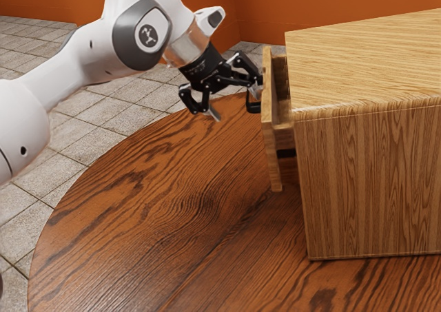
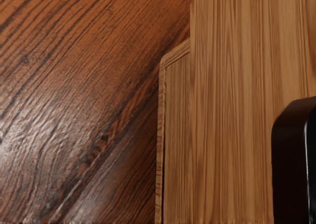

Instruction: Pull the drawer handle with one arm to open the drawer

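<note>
A wooden cabinet stands at the exterior view's right. Its upper drawer sticks out a little from the cabinet body, proud of the lower front panel. A black handle is on the drawer's face, and it may be the black block in the wrist view. My gripper sits right against the drawer front with its fingers spread wide. One finger reaches the drawer face at the handle. The other finger points down, away from the drawer. The wrist view looks onto the drawer front and lower panel.
The cabinet rests on a round dark wooden table. A grey tiled floor and orange walls lie beyond. The table surface in front of the drawer is bare wood.
</note>
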{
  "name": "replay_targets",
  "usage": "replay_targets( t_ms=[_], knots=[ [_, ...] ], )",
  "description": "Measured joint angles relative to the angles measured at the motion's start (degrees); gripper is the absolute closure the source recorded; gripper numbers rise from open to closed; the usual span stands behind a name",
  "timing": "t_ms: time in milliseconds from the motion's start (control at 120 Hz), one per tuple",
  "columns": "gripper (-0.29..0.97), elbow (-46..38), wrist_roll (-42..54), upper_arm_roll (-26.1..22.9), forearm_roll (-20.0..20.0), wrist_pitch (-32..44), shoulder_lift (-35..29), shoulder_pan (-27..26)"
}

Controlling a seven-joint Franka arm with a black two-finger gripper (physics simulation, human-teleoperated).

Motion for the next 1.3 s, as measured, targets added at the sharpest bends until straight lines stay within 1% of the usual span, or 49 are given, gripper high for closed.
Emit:
replay_targets(
  t_ms=[67,150,242,333,400,500,650,783,1108,1233,1300],
  knots=[
    [0.0,-1.32,-0.16,0.45,0.08,0.01,-0.98,-0.28],
    [0.0,-2.33,-0.34,2.56,0.14,0.03,-1.62,-1.96],
    [0.0,-3.86,-0.51,3.84,0.17,0.06,-2.86,-2.83],
    [0.0,-5.51,-0.66,7.41,0.18,0.07,-4.03,-5.84],
    [0.0,-6.68,-0.76,8.66,0.18,0.09,-4.87,-6.94],
    [0.0,-8.16,-0.88,9.09,0.23,0.34,-6.46,-7.42],
    [0.0,-13.29,-0.95,9.2,0.32,2.61,-10.3,-8.18],
    [0.0,-15.65,-1.0,9.2,0.3,4.67,-11.51,-8.47],
    [0.0,-21.7,-1.03,11.23,-0.08,8.32,-16.01,-9.78],
    [0.0,-24.34,-1.03,11.79,-0.07,9.15,-18.7,-10.47],
    [0.0,-26.04,-1.03,11.93,0.01,9.59,-20.14,-10.0]
  ],
)
